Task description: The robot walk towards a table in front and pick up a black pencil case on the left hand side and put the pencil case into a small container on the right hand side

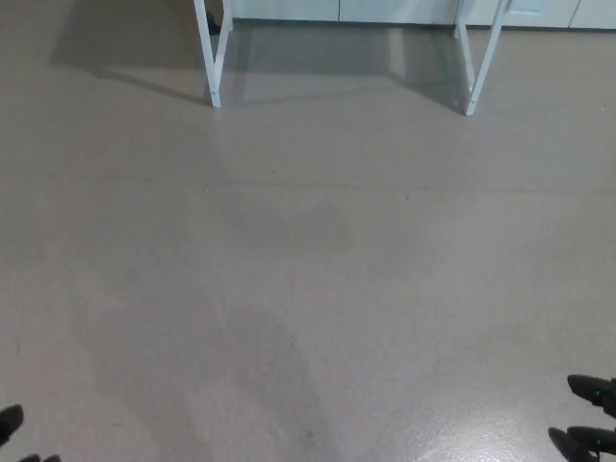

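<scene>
Grey, smooth floor [308,289] fills nearly the whole head view, with soft shadows across its middle and lower left. At the top edge stand two pairs of white table legs, the left legs [214,58] and the right legs [478,63], splayed slightly and resting on the floor; the tabletop itself lies above the picture's edge. Neither the black pencil case nor the small container shows anywhere, so their places relative to the hands cannot be told. Only dark fingertips of the left hand [12,423] peek in at the bottom left corner, and whether it is spread or closed cannot be told. At the bottom right, three fingertips of the right hand [589,419] show slightly apart, holding nothing. Between the hands and the table legs the floor lies bare. Pale cabinet fronts [385,10] run behind the legs.
</scene>
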Robot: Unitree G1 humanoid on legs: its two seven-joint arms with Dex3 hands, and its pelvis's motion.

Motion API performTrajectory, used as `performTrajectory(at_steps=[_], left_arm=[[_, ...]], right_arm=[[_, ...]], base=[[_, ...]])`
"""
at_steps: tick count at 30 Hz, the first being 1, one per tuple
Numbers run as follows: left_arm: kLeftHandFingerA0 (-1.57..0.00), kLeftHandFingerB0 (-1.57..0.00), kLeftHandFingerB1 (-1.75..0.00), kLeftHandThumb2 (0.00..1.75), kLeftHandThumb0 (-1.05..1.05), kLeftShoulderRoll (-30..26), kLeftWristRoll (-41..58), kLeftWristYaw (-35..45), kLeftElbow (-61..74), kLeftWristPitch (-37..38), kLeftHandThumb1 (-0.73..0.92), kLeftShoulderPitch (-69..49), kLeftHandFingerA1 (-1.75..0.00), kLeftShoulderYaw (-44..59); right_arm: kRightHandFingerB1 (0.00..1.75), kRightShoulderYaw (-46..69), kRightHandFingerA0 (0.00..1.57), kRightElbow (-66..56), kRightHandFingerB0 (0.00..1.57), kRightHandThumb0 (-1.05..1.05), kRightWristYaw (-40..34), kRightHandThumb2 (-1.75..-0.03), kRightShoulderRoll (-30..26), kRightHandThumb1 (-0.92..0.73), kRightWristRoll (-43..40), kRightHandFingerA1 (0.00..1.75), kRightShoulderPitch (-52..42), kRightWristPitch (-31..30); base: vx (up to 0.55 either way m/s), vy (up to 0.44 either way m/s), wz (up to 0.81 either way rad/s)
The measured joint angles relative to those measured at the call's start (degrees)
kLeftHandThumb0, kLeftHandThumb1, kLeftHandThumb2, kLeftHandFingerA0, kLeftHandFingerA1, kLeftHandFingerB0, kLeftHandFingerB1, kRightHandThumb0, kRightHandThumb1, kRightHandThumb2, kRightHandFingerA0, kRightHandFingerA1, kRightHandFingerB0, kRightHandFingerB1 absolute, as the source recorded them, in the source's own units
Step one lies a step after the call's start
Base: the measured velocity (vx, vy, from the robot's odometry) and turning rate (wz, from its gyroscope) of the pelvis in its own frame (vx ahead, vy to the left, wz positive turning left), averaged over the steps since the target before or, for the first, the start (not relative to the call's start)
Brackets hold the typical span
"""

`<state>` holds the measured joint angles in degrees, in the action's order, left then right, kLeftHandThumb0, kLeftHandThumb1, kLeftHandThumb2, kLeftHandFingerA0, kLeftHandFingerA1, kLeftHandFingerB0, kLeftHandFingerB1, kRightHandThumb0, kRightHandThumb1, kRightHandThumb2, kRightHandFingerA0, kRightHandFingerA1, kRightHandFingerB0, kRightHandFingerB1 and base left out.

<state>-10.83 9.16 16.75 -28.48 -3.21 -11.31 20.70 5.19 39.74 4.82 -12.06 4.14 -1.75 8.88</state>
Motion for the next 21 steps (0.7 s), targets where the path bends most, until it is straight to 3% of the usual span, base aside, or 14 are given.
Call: performTrajectory(at_steps=[4, 8, 13, 14, 21], left_arm=[[-0.31, -0.19, -0.29, 0.6, -0.11, 0.26, 2.41, 1.85, 1.13, -0.72, 0.67, -1.51, -0.35, 0.62], [-0.25, -0.19, -0.3, 0.62, -0.13, 0.53, 3.48, 3.36, 1.86, -1.08, 0.67, -5.0, -0.34, 0.24], [-0.29, -0.18, -0.29, 0.6, -0.11, 0.81, 4.13, 4.81, 3.26, -1.09, 0.69, -8.86, -0.35, -0.21], [-0.23, -0.16, -0.3, 0.62, -0.14, 0.84, 4.23, 5.06, 3.18, -1.08, 0.68, -9.4, -0.34, -0.28], [-0.31, -0.19, -0.29, 0.6, -0.14, 1.18, 4.71, 6.3, 2.3, -0.78, 0.67, -12.77, -0.35, -0.78]], right_arm=[[0.42, 0.09, 0.52, -0.54, 0.38, -0.36, 0.8, -0.64, -0.44, -0.44, -0.27, 0.47, -1.0, 1.09], [0.42, 0.11, 0.53, -0.76, 0.37, -0.34, 1.77, -0.63, -0.61, -0.45, -0.58, 0.46, -4.13, 2.14], [0.42, -0.07, 0.52, -1.03, 0.37, -0.36, 2.62, -0.64, -1.24, -0.44, -0.64, 0.47, -7.08, 3.07], [0.42, -0.09, 0.52, -1.02, 0.36, -0.36, 2.73, -0.64, -1.32, -0.45, -0.64, 0.47, -7.55, 3.19], [0.43, -1.13, 0.54, -0.79, 0.37, -0.38, 3.15, -0.65, -1.74, -0.44, -0.13, 0.48, -9.87, 4.5]], base=[[0.0, 0.0, 0.0], [0.07, 0.011, 0.0], [-0.05, -0.028, 0.04], [0.0, 0.0, 0.0], [0.08, 0.232, -0.07]])
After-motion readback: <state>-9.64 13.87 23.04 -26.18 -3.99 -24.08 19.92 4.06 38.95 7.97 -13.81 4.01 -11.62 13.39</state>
